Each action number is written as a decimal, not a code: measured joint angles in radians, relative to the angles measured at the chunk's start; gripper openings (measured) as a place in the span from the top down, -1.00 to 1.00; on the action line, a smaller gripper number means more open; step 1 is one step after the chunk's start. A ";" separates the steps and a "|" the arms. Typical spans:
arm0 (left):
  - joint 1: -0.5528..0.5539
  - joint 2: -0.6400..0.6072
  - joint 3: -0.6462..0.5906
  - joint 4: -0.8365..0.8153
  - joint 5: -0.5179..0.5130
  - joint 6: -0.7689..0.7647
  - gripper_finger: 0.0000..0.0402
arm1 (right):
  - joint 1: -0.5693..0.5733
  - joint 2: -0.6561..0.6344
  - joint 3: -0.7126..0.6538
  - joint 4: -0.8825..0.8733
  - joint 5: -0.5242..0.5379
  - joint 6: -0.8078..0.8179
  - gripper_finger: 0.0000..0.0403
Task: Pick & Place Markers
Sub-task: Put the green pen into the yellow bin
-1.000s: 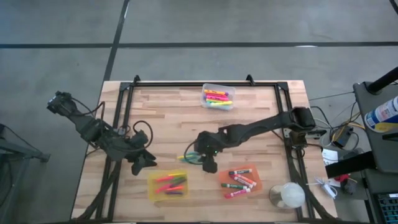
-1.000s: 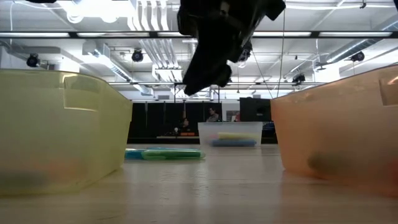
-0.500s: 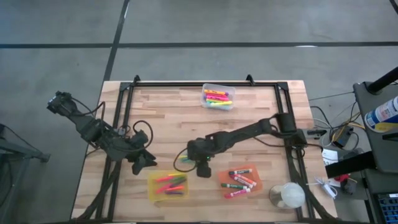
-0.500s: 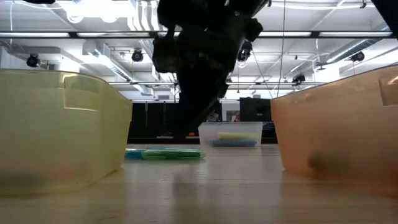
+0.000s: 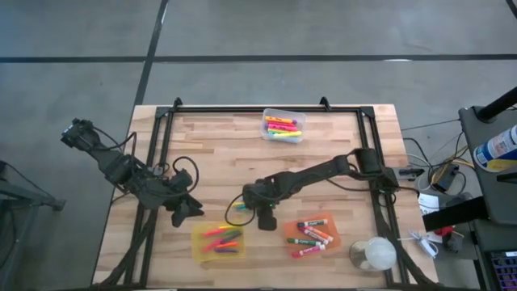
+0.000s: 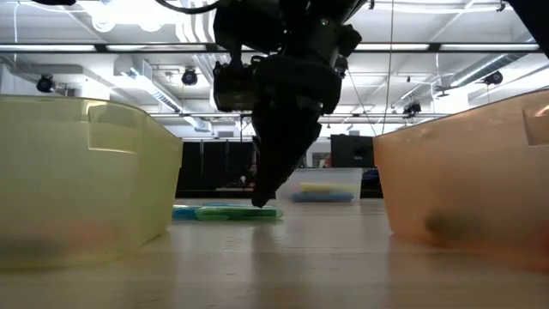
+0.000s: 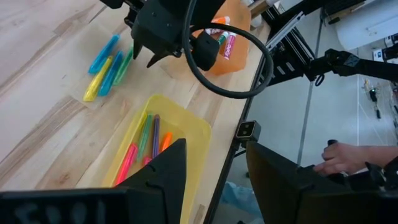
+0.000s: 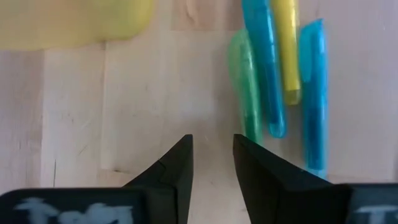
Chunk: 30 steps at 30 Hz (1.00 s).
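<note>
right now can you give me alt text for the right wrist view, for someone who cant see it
Looking down past the right gripper, its two dark fingers parted over bare wood with nothing between them. Just beyond lie four loose markers side by side: a green marker, two blue markers and a yellow marker. A corner of the yellow bin shows nearby.

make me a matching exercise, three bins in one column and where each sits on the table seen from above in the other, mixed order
Things:
1. clear bin
2. yellow bin
3. orange bin

Places, as seen in the high view:
A. near edge, right of the right gripper
B. far edge, near the middle
C. near edge, below the loose markers

Pairs: 1-B, 2-C, 3-A
</note>
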 joint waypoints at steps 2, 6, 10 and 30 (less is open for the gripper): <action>0.000 0.000 0.000 0.000 0.000 0.000 0.20 | 0.000 -0.003 0.006 -0.001 0.027 -0.006 0.48; 0.000 0.000 0.000 0.000 0.000 -0.001 0.20 | -0.001 -0.003 0.006 0.000 0.063 -0.043 0.48; 0.000 0.000 0.000 0.000 0.000 -0.001 0.20 | 0.000 -0.004 0.003 -0.010 0.067 -0.063 0.48; 0.000 0.000 0.000 0.000 0.000 0.001 0.20 | -0.008 0.029 -0.014 -0.020 0.066 -0.050 0.84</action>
